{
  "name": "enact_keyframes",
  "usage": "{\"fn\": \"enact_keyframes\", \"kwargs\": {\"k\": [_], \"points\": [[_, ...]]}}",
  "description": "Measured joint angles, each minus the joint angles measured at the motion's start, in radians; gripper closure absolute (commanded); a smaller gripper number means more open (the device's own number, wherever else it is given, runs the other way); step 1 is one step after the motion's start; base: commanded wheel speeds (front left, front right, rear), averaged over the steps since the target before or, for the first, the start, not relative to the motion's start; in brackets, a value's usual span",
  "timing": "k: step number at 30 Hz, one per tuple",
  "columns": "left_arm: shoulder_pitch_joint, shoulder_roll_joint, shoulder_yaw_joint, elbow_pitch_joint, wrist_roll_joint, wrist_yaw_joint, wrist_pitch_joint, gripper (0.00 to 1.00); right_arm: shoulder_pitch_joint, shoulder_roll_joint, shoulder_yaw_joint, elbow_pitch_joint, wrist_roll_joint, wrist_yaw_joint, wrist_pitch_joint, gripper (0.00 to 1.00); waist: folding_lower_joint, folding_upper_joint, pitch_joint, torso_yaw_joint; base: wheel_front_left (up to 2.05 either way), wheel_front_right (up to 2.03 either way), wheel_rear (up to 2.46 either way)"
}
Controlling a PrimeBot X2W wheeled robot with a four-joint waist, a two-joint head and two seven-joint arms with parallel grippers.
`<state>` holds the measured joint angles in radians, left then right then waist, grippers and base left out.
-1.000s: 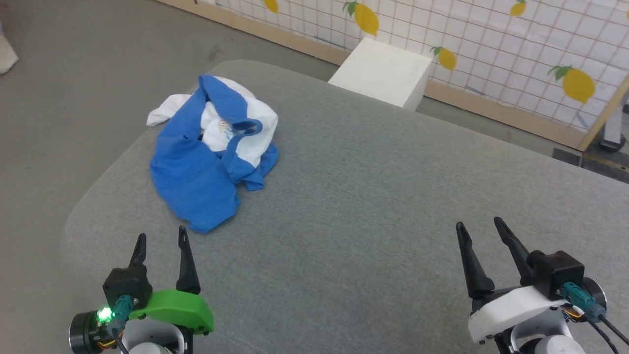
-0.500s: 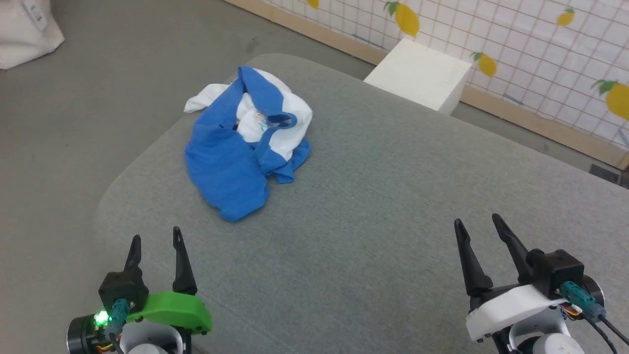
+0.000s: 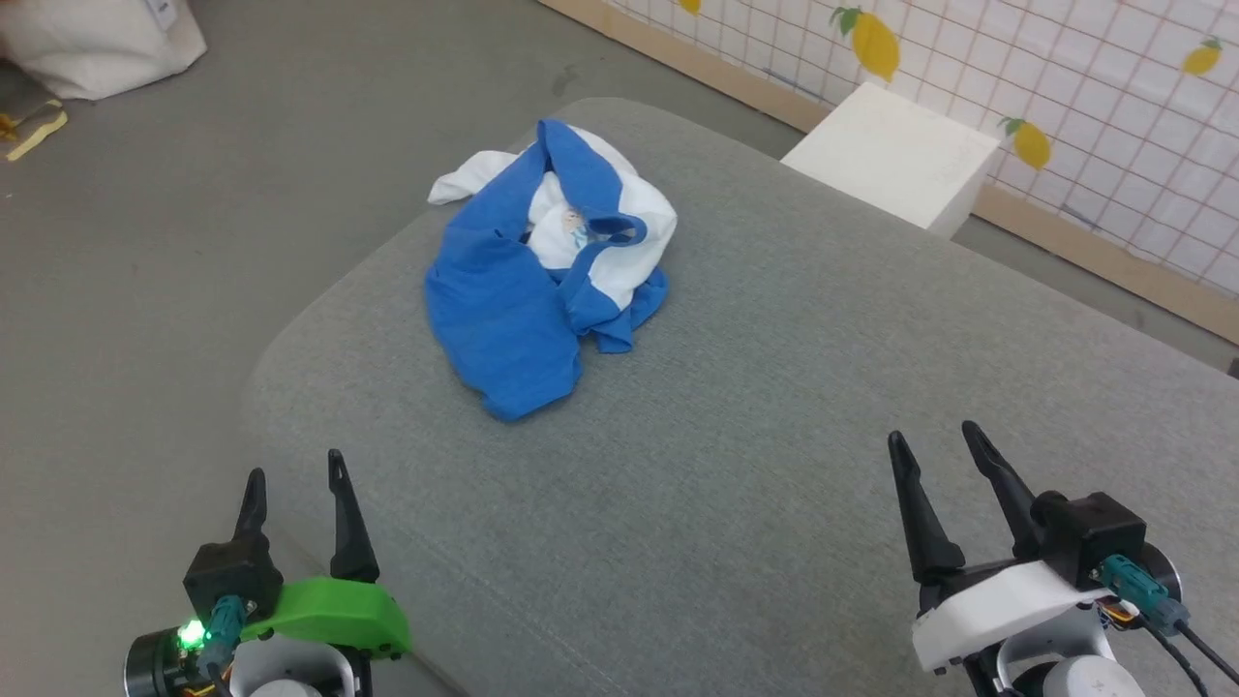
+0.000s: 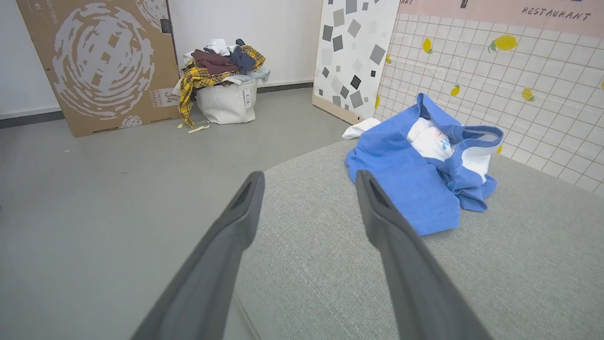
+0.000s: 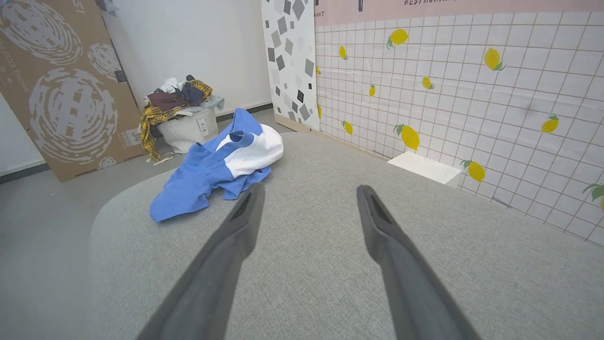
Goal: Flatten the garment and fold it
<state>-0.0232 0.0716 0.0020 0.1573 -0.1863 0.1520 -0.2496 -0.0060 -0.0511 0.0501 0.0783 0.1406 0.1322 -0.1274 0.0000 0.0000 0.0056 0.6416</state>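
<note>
Grey fabric covers the padded table I'm working over; the garment lies bunched in a blue-and-white heap near its far left corner. My left gripper sits at the table's near left edge and my right gripper over its near right side, both spread wide and empty, well apart from the garment.

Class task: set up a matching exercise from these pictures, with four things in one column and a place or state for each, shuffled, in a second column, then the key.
Column one:
1. garment
2. left gripper
3. white block
4. laundry bag

Column two:
a. on the floor by the lemon wall
b. open, holding nothing
c. crumpled on the grey surface
d. heaped with clothes

Pairs: 1-c, 2-b, 3-a, 4-d
</note>
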Motion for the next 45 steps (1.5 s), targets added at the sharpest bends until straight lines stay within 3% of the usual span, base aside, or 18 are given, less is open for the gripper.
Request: {"fn": "enact_keyframes", "kwargs": {"k": [12, 18, 26, 33, 37, 45], "points": [[-0.007, 0.001, 0.008, 0.006, -0.017, 0.000, -0.007, 0.00, -0.003, 0.001, 0.000, 0.004, 0.003, 0.000, -0.006, 0.00, 0.0000, 0.0000, 0.001, 0.012, 0.00, 0.00, 0.00], [-0.129, 0.032, 0.006, 0.031, -0.038, -0.043, 0.012, 0.00, -0.028, 0.001, 0.015, -0.009, -0.006, 0.000, 0.007, 0.00, 0.0000, 0.0000, 0.025, -0.004, 0.00, 0.00, 0.00], [-0.472, 0.087, 0.025, 0.144, -0.123, -0.117, 0.146, 0.00, -0.110, 0.002, 0.037, -0.078, -0.064, 0.000, 0.057, 0.00, 0.0000, 0.0000, 0.125, -0.055, 0.00, 0.00, 0.00], [-0.715, 0.162, 0.106, 0.245, -0.272, -0.179, 0.301, 0.00, -0.188, 0.002, 0.046, -0.122, -0.106, 0.000, 0.075, 0.00, 0.0001, 0.0000, 0.265, -0.139, 0.00, 0.00, 0.00], [-0.811, 0.229, 0.132, 0.274, -0.297, -0.185, 0.384, 0.00, -0.215, 0.001, 0.048, -0.144, -0.113, 0.000, 0.074, 0.00, 0.0002, 0.0000, 0.356, -0.200, 0.00, 0.00, 0.00], [-0.902, 0.287, 0.159, 0.326, -0.355, -0.166, 0.565, 0.00, -0.235, 0.001, 0.050, -0.146, -0.112, 0.000, 0.057, 0.00, 0.0003, 0.0000, 0.516, -0.322, 0.00, 0.00, 0.00]]}}
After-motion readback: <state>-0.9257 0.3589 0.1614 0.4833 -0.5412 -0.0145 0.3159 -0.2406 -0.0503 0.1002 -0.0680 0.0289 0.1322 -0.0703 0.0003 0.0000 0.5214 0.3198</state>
